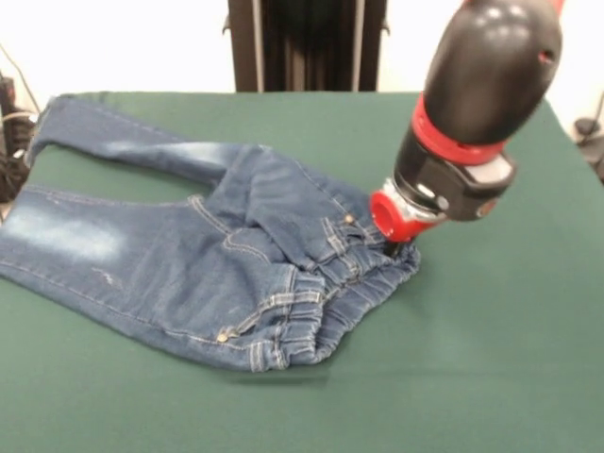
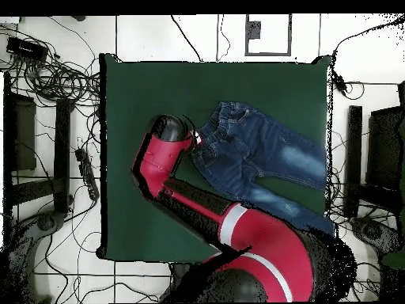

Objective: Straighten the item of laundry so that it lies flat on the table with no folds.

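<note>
**Gripper down at the waistband: pull outward, not up**

Your gripper (image 1: 392, 247) is pressed into the bunched elastic waistband (image 1: 326, 307) of the jeans (image 1: 189, 255), at the corner nearest the arm's red wrist collar (image 1: 401, 215). The wrist hides the fingertips in both views, so you cannot tell whether they are spread or clamped on denim; confirm a hold before you move.

The jeans lie on the green table (image 1: 491, 377), pocket side up, the waist crumpled and folded on itself, the two legs running away from the gripper toward the table's edge. One leg (image 1: 123, 142) angles off apart from the other.

To do this step well, likely you should draw the waistband corner sideways, away from the legs, keeping low so the cloth slides rather than lifts. Go slowly; the gathered elastic will tend to spring back into folds. The overhead view shows spare table beyond the waistband for that pull.
</note>
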{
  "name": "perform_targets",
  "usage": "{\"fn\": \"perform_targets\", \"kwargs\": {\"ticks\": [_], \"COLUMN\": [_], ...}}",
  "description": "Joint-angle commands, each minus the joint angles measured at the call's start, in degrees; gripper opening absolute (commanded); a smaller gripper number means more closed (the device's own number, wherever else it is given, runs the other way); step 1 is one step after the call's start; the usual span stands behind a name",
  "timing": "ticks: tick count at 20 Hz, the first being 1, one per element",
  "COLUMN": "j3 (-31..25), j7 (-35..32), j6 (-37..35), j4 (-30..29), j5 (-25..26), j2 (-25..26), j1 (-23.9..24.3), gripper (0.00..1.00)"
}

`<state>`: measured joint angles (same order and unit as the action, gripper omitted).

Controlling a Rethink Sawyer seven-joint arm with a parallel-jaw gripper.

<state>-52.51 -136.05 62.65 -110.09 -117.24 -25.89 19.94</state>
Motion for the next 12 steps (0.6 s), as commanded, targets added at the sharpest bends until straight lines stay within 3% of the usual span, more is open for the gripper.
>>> {"fn": "perform_targets", "kwargs": {"ticks": [1,12], "j3": [-11.77,-16.97], "j7": [10.62,14.81], "j6": [-1.65,7.2], "j4": [15.16,24.72], "j5": [-0.98,-0.12], "j2": [6.74,14.36], "j1": [-4.89,-7.52], "gripper": [0.0,0.0]}}
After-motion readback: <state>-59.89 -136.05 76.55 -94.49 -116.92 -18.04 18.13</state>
